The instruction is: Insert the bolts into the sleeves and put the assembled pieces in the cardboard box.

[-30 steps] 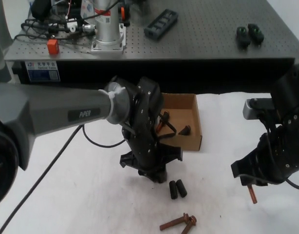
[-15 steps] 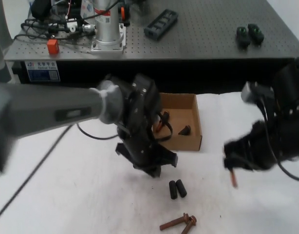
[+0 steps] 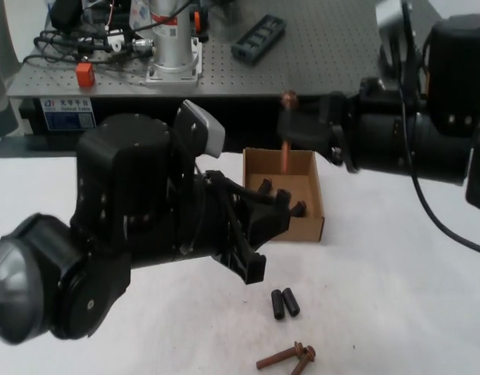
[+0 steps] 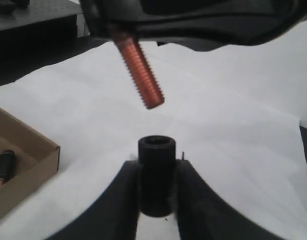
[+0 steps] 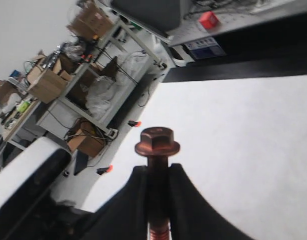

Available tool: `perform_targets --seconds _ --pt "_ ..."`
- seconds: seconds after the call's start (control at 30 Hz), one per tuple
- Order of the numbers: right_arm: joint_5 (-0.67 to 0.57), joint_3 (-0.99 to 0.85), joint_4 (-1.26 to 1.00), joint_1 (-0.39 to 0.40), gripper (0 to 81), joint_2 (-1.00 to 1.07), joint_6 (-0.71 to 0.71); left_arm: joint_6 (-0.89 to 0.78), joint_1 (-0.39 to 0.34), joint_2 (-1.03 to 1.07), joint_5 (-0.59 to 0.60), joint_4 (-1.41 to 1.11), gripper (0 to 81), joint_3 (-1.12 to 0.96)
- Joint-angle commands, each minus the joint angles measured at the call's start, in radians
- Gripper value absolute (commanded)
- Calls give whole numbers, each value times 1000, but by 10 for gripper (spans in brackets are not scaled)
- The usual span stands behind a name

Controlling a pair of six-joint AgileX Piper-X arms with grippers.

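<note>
My left gripper (image 4: pixel 157 171) is shut on a black sleeve (image 4: pixel 157 165), held upright with its open end up. A copper bolt (image 4: pixel 142 75) hangs tilted just above the sleeve, its threaded tip apart from the opening. My right gripper (image 5: pixel 157 170) is shut on that bolt (image 5: pixel 157 142), just below its hex head. In the high view the right gripper (image 3: pixel 291 125) holds the bolt (image 3: pixel 285 148) over the cardboard box (image 3: pixel 314 183), and the left gripper (image 3: pixel 270 205) sits at the box's near left side. Dark pieces (image 3: pixel 297 208) lie inside the box.
Two loose black sleeves (image 3: pixel 284 302) and two copper bolts (image 3: pixel 287 358) lie on the white sheet in front of the box. A perforated metal bench (image 3: pixel 334 47) with cables and fixtures stands behind it. The left arm's bulk (image 3: pixel 123 234) covers the sheet's left half.
The right arm has swung up and left, carrying the bolt from low on the right to above the box. The left arm has lifted and turned its gripper towards the box.
</note>
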Motion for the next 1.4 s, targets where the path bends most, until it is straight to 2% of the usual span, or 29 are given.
perform_targets --seconds 0.0,0.53,0.87,1.23,1.3,1.37 --pt "43 -3 -67 15 24 -14 31 -19 0 -14 13 -54 7 8" --pt "71 -3 -57 15 24 -14 2 -191 5 -14 -64 -166 7 8" --pt "75 -3 -12 17 24 -14 -47 -219 5 -14 -69 -172 7 8" --pt "-54 -3 62 17 18 -14 -129 -242 5 -14 -116 -183 7 8" --pt "-81 -3 72 17 133 -14 -170 -242 5 -14 -123 -189 7 8" --pt "-84 -3 69 17 344 -19 -173 -232 5 -14 -123 -197 7 8"
